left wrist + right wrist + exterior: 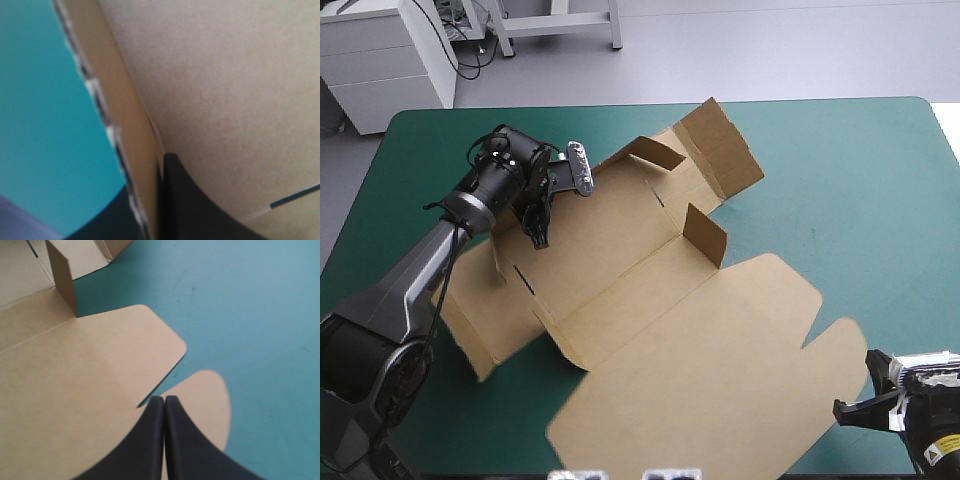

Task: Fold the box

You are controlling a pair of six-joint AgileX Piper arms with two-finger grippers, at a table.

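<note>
The box [650,300] lies as a cut brown sheet at the middle of the teal-green cover [860,200]. Most of it is flat. Its broad lid [710,390] is spread toward 5 o'clock, the end flaps [720,150] at about 1 o'clock are partly lifted, and one small flap [705,235] stands upright near the centre. The left gripper [537,232] is at about 10 o'clock on the sheet. Its black fingers [200,210] are all but pressed together, pinching the edge of a side wall [505,245]. In the left wrist view the board's raw edge runs up between them, with one finger on the inner face and the other on the outer side. The right gripper [164,400] sits at about 4 o'clock, off the lid's corner. Its fingers are pressed together in a point and hold nothing. It points toward the notch between the lid and its rounded tab [205,405], and it is held clear above the board. The step in hand looks like raising the 10 o'clock wall, which is early work, since no wall is tucked yet and the lid is untouched. The next move probably calls for swinging the pinched wall up and inward along its crease while the base stays down. The light sheet may slide or lift whole, so the right gripper could usefully press on the lid to anchor it.
</note>
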